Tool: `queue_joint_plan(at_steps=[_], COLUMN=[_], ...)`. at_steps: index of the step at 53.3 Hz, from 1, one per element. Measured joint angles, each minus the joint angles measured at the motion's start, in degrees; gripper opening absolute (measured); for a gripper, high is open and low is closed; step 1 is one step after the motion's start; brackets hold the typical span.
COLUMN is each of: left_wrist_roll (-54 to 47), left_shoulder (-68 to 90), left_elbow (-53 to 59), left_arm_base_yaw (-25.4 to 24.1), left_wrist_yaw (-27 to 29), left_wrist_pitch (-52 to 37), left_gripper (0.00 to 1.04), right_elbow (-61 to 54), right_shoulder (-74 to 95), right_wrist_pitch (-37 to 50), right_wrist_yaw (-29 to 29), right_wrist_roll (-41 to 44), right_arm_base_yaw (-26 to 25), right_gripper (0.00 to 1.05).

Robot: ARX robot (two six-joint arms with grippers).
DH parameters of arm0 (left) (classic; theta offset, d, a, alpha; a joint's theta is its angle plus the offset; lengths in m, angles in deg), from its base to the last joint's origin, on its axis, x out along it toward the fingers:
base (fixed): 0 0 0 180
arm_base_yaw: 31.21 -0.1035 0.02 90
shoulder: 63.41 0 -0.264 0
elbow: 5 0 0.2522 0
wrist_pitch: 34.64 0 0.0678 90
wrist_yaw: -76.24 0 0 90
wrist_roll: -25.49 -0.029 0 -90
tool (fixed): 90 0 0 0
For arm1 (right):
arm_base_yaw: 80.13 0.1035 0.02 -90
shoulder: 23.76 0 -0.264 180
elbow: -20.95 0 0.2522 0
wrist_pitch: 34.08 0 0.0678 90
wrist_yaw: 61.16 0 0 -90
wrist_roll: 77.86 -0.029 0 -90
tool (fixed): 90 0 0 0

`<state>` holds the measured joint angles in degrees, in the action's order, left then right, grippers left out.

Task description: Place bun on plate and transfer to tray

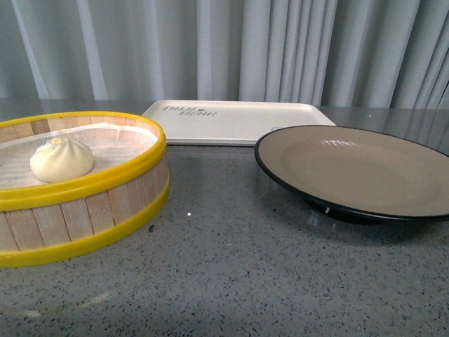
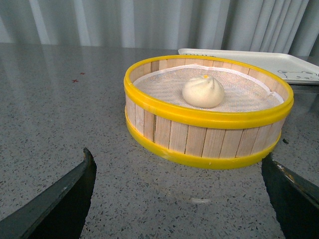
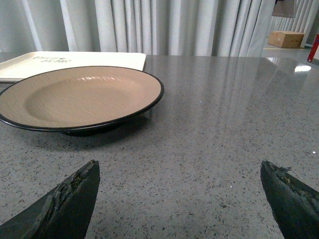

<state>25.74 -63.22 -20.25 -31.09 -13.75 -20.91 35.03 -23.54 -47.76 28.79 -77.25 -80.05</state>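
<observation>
A cream-white pleated bun (image 1: 62,159) (image 2: 203,91) lies on the white liner inside a yellow-rimmed wooden steamer basket (image 1: 84,210) (image 2: 209,137) at the left. The tan plate with black rim (image 1: 330,175) (image 3: 75,97) stands empty at the right. Behind both lies the cream-white tray (image 1: 231,119) (image 2: 264,62) (image 3: 30,62), also empty. Neither arm shows in the front view. My left gripper (image 2: 177,164) is open, low over the counter just short of the basket. My right gripper (image 3: 179,172) is open over bare counter, short of the plate.
Everything rests on a grey speckled counter (image 1: 231,267). Pale curtains (image 1: 224,49) hang behind it. A cardboard box (image 3: 286,39) sits far off beyond the counter in the right wrist view.
</observation>
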Motion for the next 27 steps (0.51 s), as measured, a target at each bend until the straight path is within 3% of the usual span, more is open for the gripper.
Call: queue_joint_plan(at_steps=[27], left_wrist_roll=[0.0], left_shoulder=[0.0], left_elbow=[0.0], left_arm_base_yaw=[0.0], left_wrist_yaw=[0.0], left_wrist_pitch=[0.0], left_gripper=[0.98], right_elbow=[0.0], right_shoulder=[0.0], right_wrist_pitch=[0.0], right_wrist_yaw=[0.0], right_wrist_roll=[0.0], right_arm_base_yaw=[0.0], right_gripper=[0.96])
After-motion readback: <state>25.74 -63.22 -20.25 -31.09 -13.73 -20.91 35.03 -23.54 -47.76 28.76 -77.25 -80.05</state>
